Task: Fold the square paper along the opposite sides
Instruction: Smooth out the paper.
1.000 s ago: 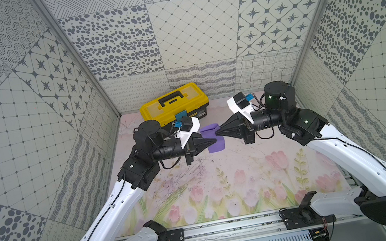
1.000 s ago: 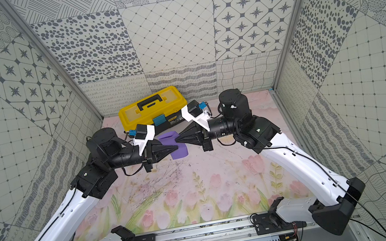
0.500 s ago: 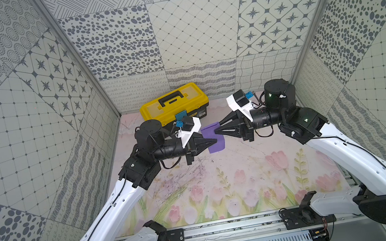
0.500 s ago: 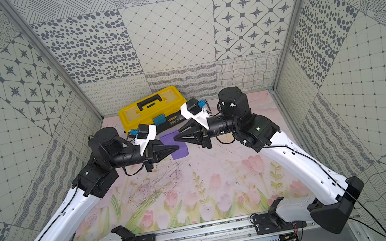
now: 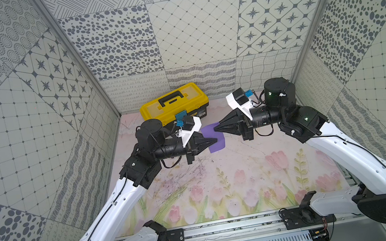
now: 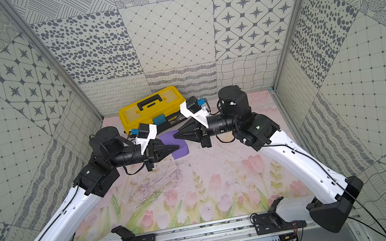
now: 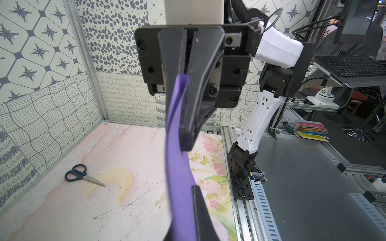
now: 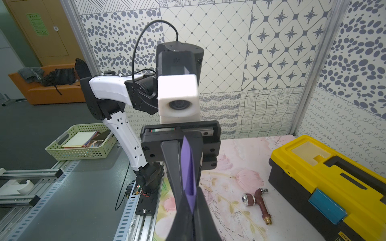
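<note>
Purple square paper (image 5: 218, 146) is up off the table (image 5: 236, 172), just in front of the yellow toolbox (image 5: 174, 103)! The left pincer (image 5: 214, 140) is clamped on it. The right pincer (image 5: 216, 129) has it between its fingers, grip unclear. The sheet bends in an S from tip to tip, broad face showing in both top views. Its long axis is hard to judge.

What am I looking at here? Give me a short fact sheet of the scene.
Purple paper: bent in an S, held off the table
Left gripper: jaws shut on the purple paper
Right gripper: purple paper between its jaws, grip unclear
Also on the table: yellow toolbox, scissors, small tap
</note>
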Robot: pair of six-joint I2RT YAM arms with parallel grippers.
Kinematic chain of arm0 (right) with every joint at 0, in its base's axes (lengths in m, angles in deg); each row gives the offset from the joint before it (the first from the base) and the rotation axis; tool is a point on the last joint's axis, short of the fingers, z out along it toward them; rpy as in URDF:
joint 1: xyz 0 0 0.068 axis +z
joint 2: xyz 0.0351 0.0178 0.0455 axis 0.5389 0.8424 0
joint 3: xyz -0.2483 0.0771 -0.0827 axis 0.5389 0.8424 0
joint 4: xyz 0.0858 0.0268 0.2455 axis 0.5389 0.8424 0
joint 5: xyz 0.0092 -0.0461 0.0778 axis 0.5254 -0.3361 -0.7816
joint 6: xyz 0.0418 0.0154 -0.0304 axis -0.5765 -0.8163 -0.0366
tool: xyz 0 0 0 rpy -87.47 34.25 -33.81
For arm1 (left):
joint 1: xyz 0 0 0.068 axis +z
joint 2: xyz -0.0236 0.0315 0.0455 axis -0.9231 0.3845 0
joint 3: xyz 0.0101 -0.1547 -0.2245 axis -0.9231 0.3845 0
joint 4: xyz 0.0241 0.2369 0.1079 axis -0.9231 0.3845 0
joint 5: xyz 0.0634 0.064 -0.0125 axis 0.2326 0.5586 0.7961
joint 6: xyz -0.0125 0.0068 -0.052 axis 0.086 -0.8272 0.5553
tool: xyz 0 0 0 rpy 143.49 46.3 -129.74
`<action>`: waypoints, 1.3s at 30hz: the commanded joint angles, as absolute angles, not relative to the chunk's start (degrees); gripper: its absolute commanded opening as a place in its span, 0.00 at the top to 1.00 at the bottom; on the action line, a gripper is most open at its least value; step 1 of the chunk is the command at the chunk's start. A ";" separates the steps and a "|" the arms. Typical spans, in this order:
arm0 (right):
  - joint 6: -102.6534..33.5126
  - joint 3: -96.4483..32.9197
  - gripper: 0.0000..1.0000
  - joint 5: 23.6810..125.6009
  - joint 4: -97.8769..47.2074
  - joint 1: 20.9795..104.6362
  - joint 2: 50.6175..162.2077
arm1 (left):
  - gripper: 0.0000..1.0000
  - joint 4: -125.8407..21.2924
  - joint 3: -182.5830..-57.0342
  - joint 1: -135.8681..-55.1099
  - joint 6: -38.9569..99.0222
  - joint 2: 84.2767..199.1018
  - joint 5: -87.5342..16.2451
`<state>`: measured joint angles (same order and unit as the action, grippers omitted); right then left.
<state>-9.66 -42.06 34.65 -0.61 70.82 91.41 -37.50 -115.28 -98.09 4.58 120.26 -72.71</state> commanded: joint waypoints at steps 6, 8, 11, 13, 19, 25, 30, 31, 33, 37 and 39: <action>-9.67 -45.01 1.00 34.64 -4.06 70.94 91.37 | 1.00 -36.40 -115.20 -98.68 3.76 120.40 -74.22; -9.76 -44.93 1.00 35.07 -4.03 70.93 91.17 | 1.00 -36.39 -115.18 -98.69 3.76 120.39 -74.27; -9.47 -44.83 0.84 35.30 -4.06 70.93 91.20 | 1.00 -36.34 -115.26 -98.68 3.76 120.35 -74.21; -9.57 -44.99 0.83 35.52 -4.08 70.99 91.22 | 1.00 -36.30 -115.26 -98.72 3.76 120.38 -74.16; -9.75 -44.29 0.82 35.74 -3.98 70.93 91.00 | 1.00 -36.29 -115.34 -98.77 3.59 119.72 -73.84; -8.96 -41.49 0.52 34.28 -4.07 70.95 90.42 | 1.00 -36.05 -116.35 -98.81 3.07 118.05 -73.38; -8.64 -40.01 0.59 31.97 -4.07 70.93 90.14 | 1.00 -35.87 -117.18 -98.77 2.88 117.41 -72.92; -8.58 -39.92 0.67 31.43 -4.05 70.93 90.13 | 1.00 -35.79 -117.35 -98.77 2.96 117.40 -72.64; -8.51 -39.65 0.86 30.64 -4.05 70.93 90.05 | 1.00 -35.86 -117.53 -98.78 3.14 117.41 -72.05; -8.18 -38.80 1.00 30.30 -4.17 70.93 89.49 | 1.00 -36.40 -117.88 -98.77 4.00 117.67 -69.86; -8.21 -38.44 1.00 30.30 -4.19 70.93 89.22 | 1.00 -36.17 -118.31 -98.77 4.20 117.99 -68.69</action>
